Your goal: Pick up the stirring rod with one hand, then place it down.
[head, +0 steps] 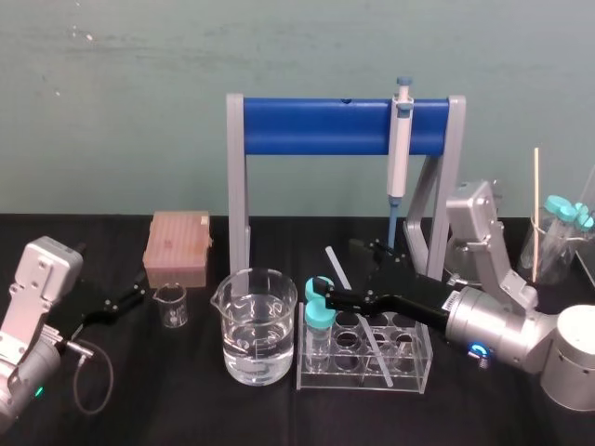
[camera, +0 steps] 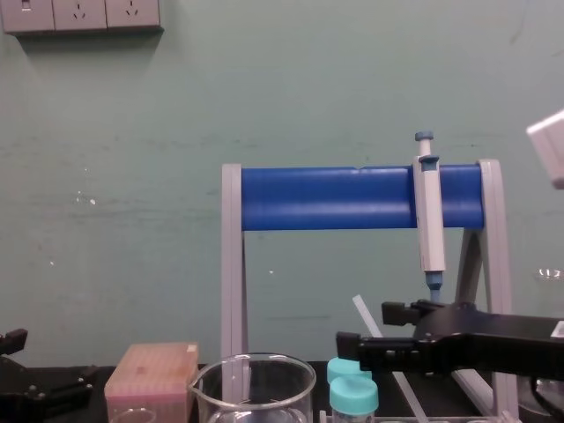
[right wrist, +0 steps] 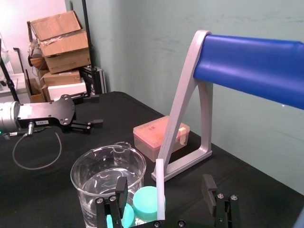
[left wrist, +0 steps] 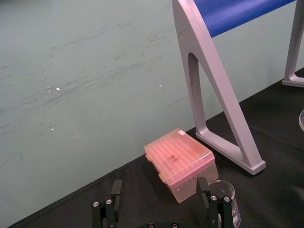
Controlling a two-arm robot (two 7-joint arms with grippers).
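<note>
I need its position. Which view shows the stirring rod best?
The head view: the stirring rod slants across the tube rack, between the right gripper's open fingers. The right wrist view shows its upper end; the chest view, a partly hidden sliver.

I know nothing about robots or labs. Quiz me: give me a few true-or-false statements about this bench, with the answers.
1. The pipette hangs on the blue stand. True.
2. The right gripper is clamped shut on the stirring rod. False: its fingers are apart on either side of the rod, which leans in the tube rack.
3. The large beaker is empty. False: it holds clear liquid.
4. The left gripper is open and holds nothing, near the pink tip box. True.
</note>
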